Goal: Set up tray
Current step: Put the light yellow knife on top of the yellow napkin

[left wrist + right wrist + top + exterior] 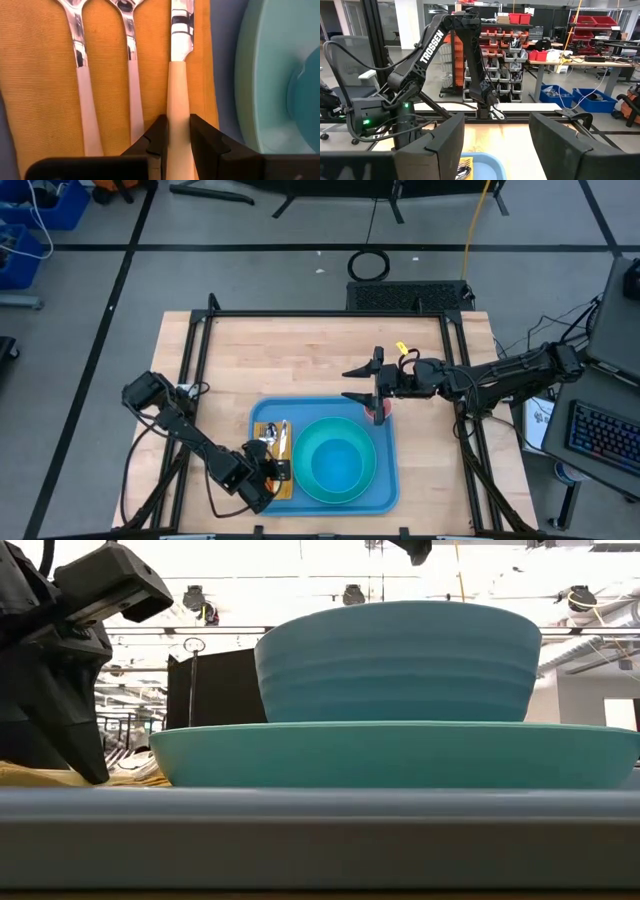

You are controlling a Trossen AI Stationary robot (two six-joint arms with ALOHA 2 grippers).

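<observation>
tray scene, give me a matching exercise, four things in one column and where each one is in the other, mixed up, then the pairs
Things
1. bowl
2. plate
3. knife
4. right gripper

Places
a. between the left gripper's fingers, on the napkin
b. on the tray, under the bowl
c. above the table, beyond the tray's far edge, fingers apart
d. on the plate

Pairs: 1-d, 2-b, 3-a, 4-c

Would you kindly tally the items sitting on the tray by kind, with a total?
Napkins: 1, yellow-orange napkin
Cutlery: 3, one utensil between the left gripper's fingers
Plates: 1, plate
Bowls: 1, bowl
Cups: 1, cup
Total: 7 on the tray
</observation>
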